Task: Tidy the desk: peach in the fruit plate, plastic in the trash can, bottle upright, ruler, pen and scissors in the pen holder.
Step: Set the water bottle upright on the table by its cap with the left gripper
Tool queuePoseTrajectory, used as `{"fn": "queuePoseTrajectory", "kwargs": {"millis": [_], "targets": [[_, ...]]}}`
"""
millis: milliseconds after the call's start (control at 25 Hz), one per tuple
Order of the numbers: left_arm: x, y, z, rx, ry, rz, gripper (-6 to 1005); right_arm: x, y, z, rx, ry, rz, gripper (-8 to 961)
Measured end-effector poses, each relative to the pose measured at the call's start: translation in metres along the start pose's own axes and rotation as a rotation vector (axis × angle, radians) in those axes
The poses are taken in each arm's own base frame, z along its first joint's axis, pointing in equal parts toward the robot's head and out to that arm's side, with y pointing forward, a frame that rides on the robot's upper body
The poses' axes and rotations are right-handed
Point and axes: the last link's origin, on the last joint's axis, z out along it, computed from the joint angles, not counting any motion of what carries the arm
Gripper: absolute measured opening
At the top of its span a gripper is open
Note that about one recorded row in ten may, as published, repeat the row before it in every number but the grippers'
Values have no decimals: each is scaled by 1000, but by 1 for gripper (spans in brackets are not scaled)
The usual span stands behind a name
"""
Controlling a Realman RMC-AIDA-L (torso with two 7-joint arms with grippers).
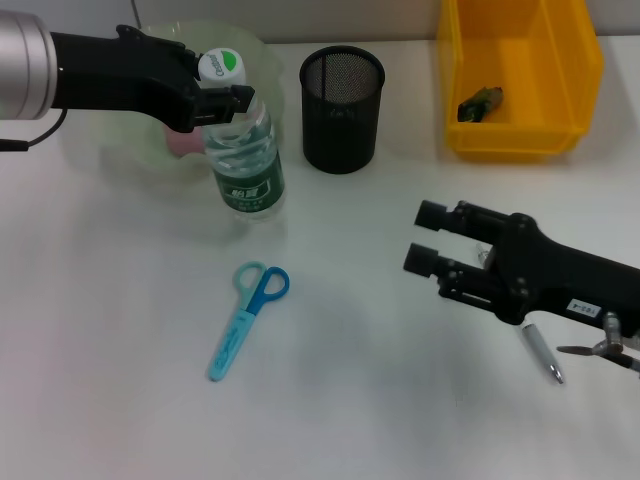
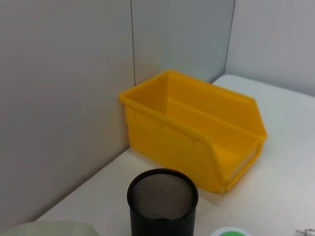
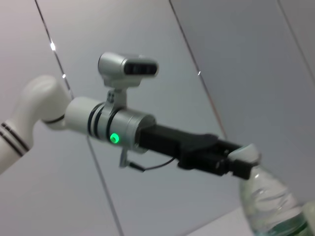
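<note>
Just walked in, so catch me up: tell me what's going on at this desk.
The left gripper is clamped around the neck of the water bottle, which stands upright by the fruit plate. The right gripper hovers open over the desk near the pen. The scissors still lie on the desk, outside the pen holder.
</note>
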Motion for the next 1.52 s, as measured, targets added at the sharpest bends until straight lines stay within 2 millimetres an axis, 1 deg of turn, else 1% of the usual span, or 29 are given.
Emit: {"fn": "queuePoseTrajectory", "kwargs": {"millis": [320,400,600,1160,1520], "targets": [[-5,0,0,-2,-3,1,434,11,-2,-11,130,-58,-93,637],[-8,0,2,-5,-3,2,434,16,-3,-12,157,-42,-110,637],[-13,-3,5,-7,0,-26,434,20,-5,-11,171,-15,-107,636],[-13,-5,8,0,-1,-17,443,17,-8,-9,169,-16,-106,637],[-16,-8,5,12,-9,-20,450,16,-9,-8,173,-21,-107,637]]}}
